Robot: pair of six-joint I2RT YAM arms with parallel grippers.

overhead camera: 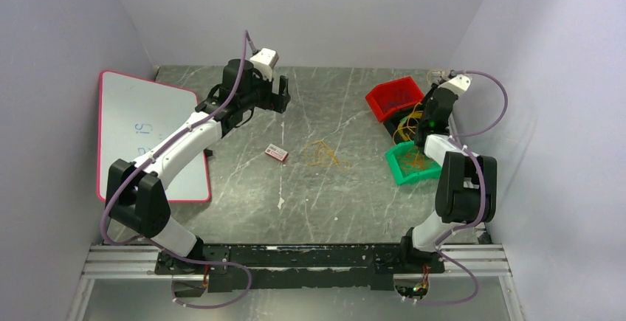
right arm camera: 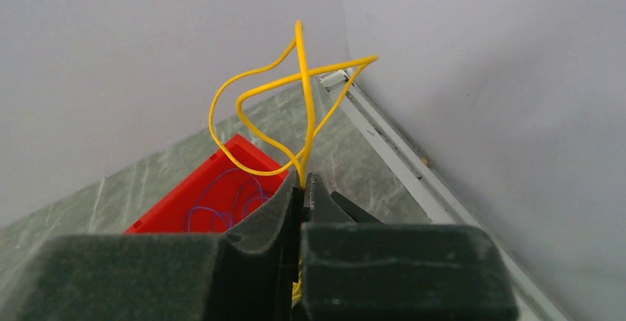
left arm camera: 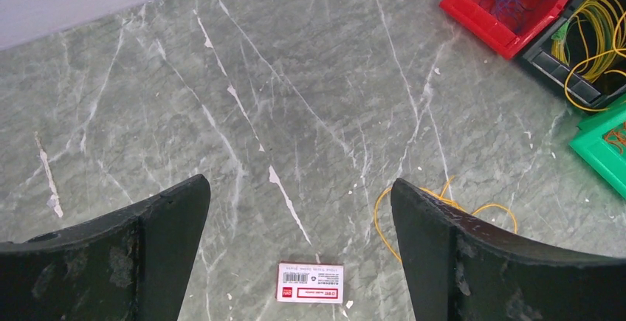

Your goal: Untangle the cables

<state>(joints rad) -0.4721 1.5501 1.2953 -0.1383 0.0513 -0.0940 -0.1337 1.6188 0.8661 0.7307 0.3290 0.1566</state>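
Note:
A loose tangle of thin orange-yellow cables (overhead camera: 325,154) lies mid-table. One of its loops (left arm camera: 376,225) shows beside my left gripper's right finger. My left gripper (overhead camera: 280,97) (left arm camera: 299,188) hovers open above the table behind the tangle, nothing between its fingers. My right gripper (overhead camera: 430,111) (right arm camera: 303,181) is shut on a yellow cable (right arm camera: 299,92), which loops up past its fingertips. It hangs over a black bin (left arm camera: 568,70) full of yellow cables (left arm camera: 598,33) at the right.
A red bin (overhead camera: 395,97) (right arm camera: 221,188) holds purple-blue wire at the back right. A green bin (overhead camera: 410,164) with orange wire stands in front of the black one. A small white-and-red card (overhead camera: 276,153) (left arm camera: 310,282) lies mid-table. A whiteboard (overhead camera: 148,133) lies on the left.

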